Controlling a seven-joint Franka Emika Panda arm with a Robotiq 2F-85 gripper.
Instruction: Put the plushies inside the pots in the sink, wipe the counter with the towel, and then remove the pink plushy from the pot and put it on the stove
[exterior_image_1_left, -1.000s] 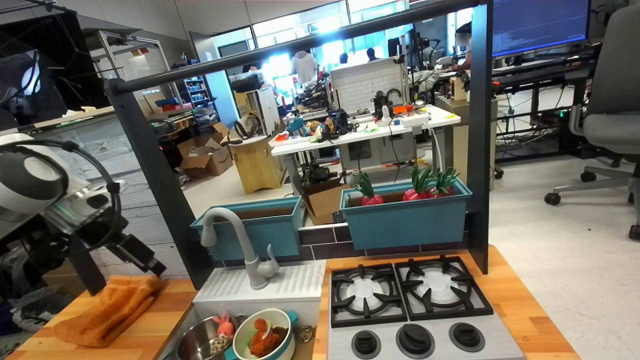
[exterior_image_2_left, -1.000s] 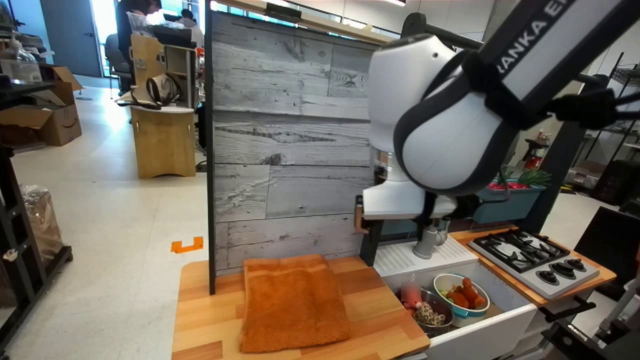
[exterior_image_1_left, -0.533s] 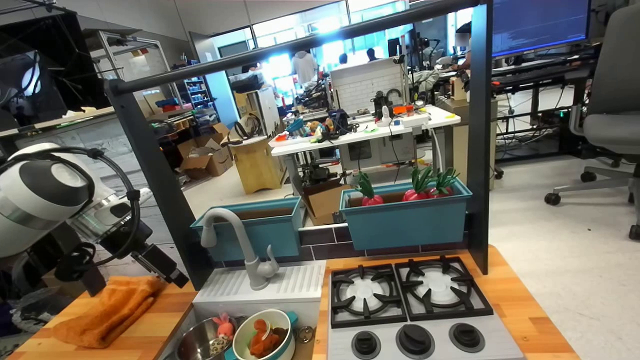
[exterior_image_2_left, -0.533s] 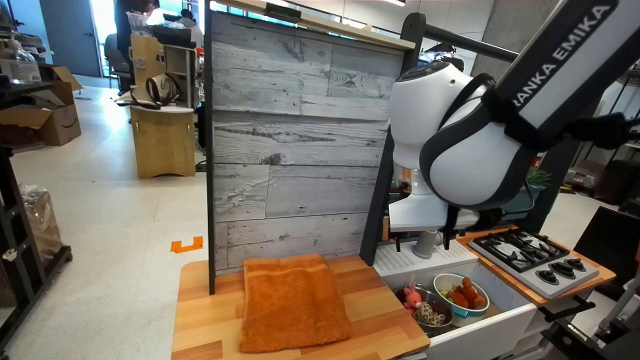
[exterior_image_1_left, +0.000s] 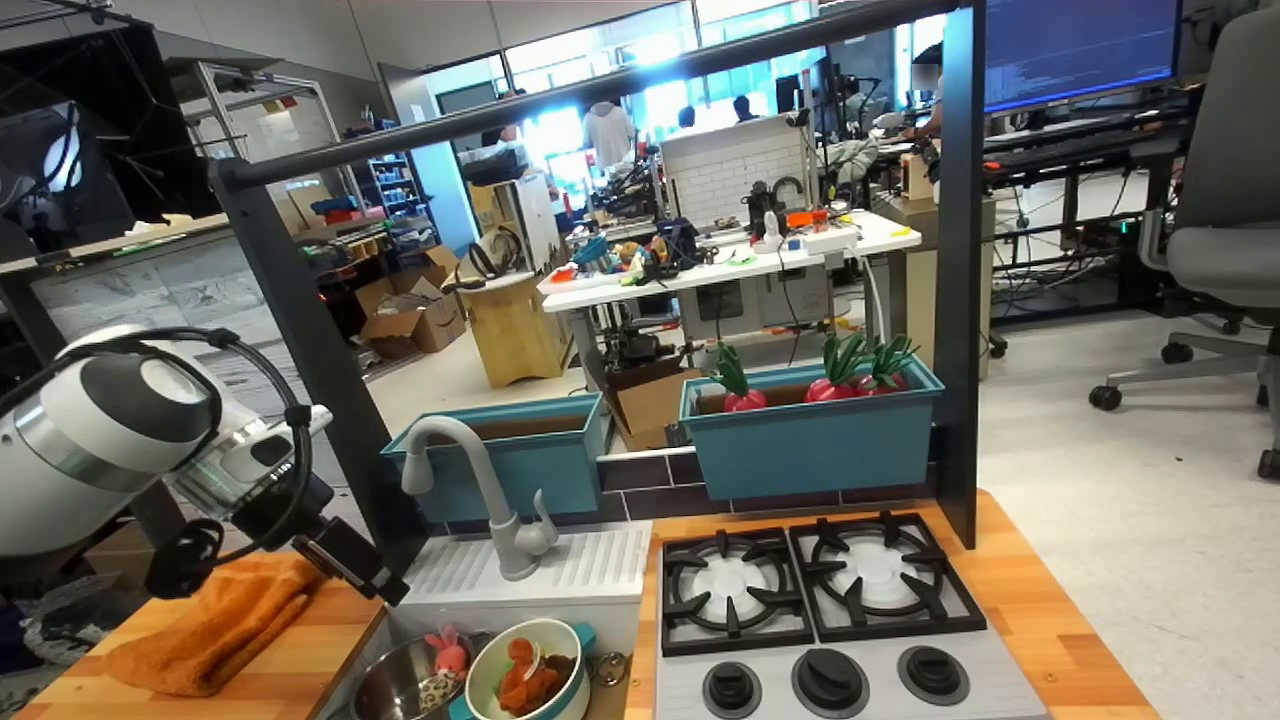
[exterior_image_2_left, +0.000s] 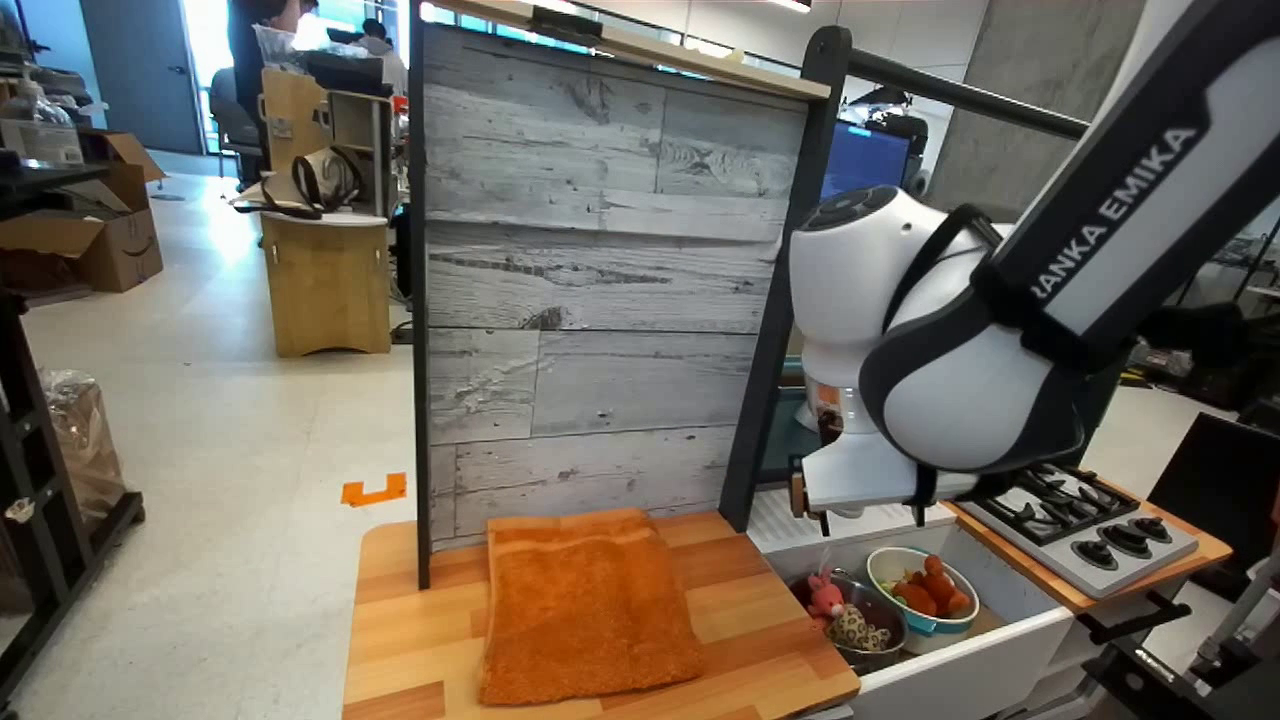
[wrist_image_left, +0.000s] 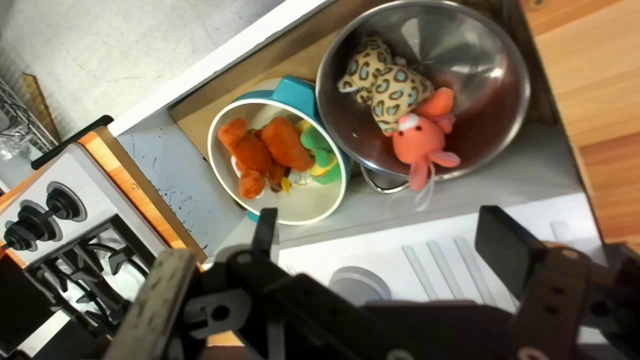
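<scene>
The tool (wrist_image_left: 380, 230) stood wide, its two black fingers (wrist_image_left: 505, 245) set well apart, with the ridged white drainboard (wrist_image_left: 370, 250) visible between them in the wrist view. In an exterior view its tip hung, tilted, over the corner where the wooden surface (exterior_image_1_left: 290, 675) met the sink (exterior_image_1_left: 612, 620). The white arm (exterior_image_2_left: 970, 390) slanted in from the upper right of an exterior view and covered most of the faucet (exterior_image_1_left: 518, 550) there.

The pink toy (wrist_image_left: 419, 140) lay in the steel pot (wrist_image_left: 480, 75), inside the sink, its body against a spotted toy (wrist_image_left: 397, 97); in the wrist view one of its ears overlapped the rim. Just beside stood the white pot (wrist_image_left: 300, 205), also in the sink. It held orange-brown plush (wrist_image_left: 252, 152), whether one toy or two could not be told, and a green and yellow toy (wrist_image_left: 325, 157) on the side nearest the steel pot.

The orange towel (exterior_image_2_left: 590, 610) lay folded on the surface, near the foot of a grey plank panel (exterior_image_2_left: 600, 280). The stove (exterior_image_1_left: 777, 670) sat on the far side of the sink from the towel, with black grates (exterior_image_1_left: 854, 602) and a row of three dark knobs (exterior_image_1_left: 830, 682). Behind the sink and the stove stood two teal planters (exterior_image_1_left: 815, 445), one of them holding red radishes (exterior_image_1_left: 830, 388) with green leaves.
</scene>
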